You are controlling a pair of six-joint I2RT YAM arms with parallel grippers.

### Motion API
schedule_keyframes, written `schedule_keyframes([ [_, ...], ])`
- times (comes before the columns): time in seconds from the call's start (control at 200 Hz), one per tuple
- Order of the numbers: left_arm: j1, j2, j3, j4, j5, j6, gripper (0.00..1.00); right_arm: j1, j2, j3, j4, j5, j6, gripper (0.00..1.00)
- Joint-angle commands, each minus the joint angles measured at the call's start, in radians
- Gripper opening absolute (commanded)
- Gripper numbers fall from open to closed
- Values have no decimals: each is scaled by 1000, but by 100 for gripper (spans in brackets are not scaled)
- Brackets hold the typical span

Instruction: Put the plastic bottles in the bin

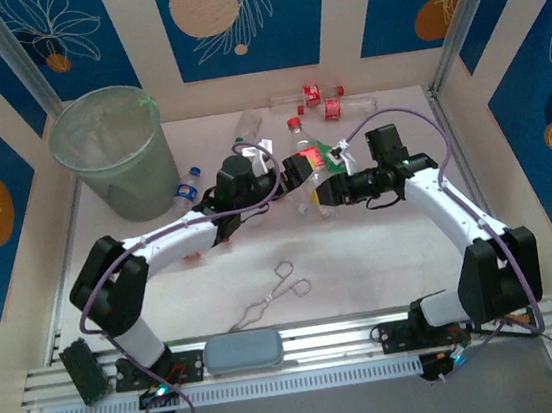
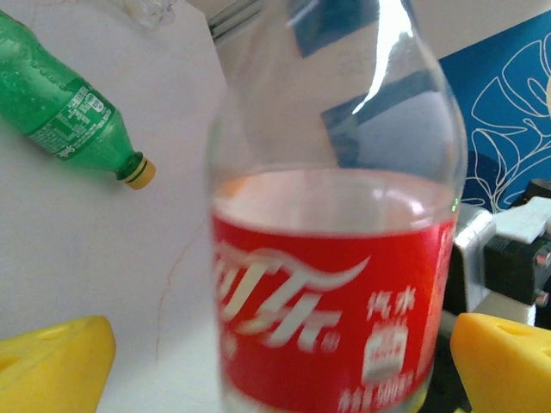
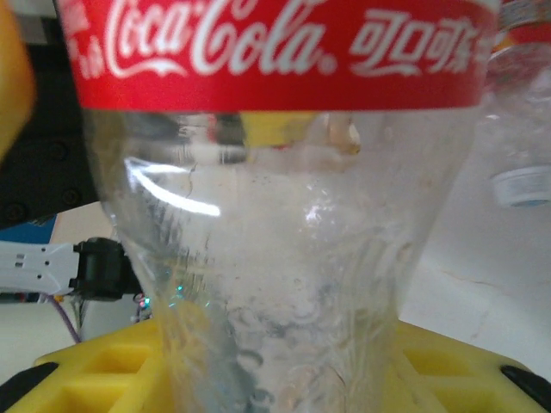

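Note:
A clear plastic bottle point(image 1: 304, 159) with a red Coca-Cola label point(image 2: 331, 314) is held up off the table between both grippers. My right gripper point(image 3: 284, 370) is shut on its narrow clear part point(image 3: 275, 258), with a yellow finger point(image 3: 103, 374) pressed against each side. My left gripper point(image 2: 284, 361) stands open around the labelled part, and there is a gap at its left finger point(image 2: 56, 361). A green bottle point(image 2: 65, 112) lies on the table just behind them. The bin point(image 1: 137, 178) stands at the far left. A blue-labelled bottle point(image 1: 188, 189) lies at its foot.
Several red-capped bottles point(image 1: 323, 100) and a clear one point(image 1: 245, 122) lie along the back wall. Metal tongs point(image 1: 272, 298) lie on the near table. A grey-blue pad point(image 1: 242, 352) sits on the front rail between the arm bases.

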Motion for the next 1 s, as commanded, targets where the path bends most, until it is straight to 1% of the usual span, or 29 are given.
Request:
schedule_keyframes([
  [0.0, -15, 18, 21, 54, 18, -16, 97, 26, 24, -5, 38, -71, -5, 47],
  [0.13, -16, 27, 19, 57, 23, -20, 90, 31, 43, -3, 73, -88, 26, 47],
  [0.22, -16, 27, 8, 70, 21, -26, 80, 36, 52, -2, 86, -85, 35, 47],
  [0.42, -17, 24, -7, 78, 5, -30, 64, 47, 56, -5, 94, -95, 36, 47],
  [0.495, -18, 22, -9, 77, 1, -33, 59, 47, 52, -5, 89, -92, 34, 49],
  [0.555, -17, 24, -7, 75, -1, -31, 57, 44, 48, -2, 79, -93, 29, 55],
  [0.63, -16, 21, 0, 62, -2, -22, 56, 32, 41, 3, 61, -93, 25, 70],
  [0.72, -11, 20, 26, 24, -5, 8, 55, 9, 20, 18, 11, -75, 2, 80],
  [0.83, -3, 11, 57, -26, -20, 48, 54, -48, -22, 22, -57, -36, -13, 88],
  [0.905, 9, 1, 94, -79, -28, 96, 52, -94, -62, 16, -78, -25, -2, 90],
  [0.975, 14, -22, 169, -210, -58, 192, 50, -119, -101, 6, -65, 13, 35, 92],
  [0.995, 14, -30, 202, -271, -69, 228, 50, -124, -113, 1, -60, 32, 48, 92],
])
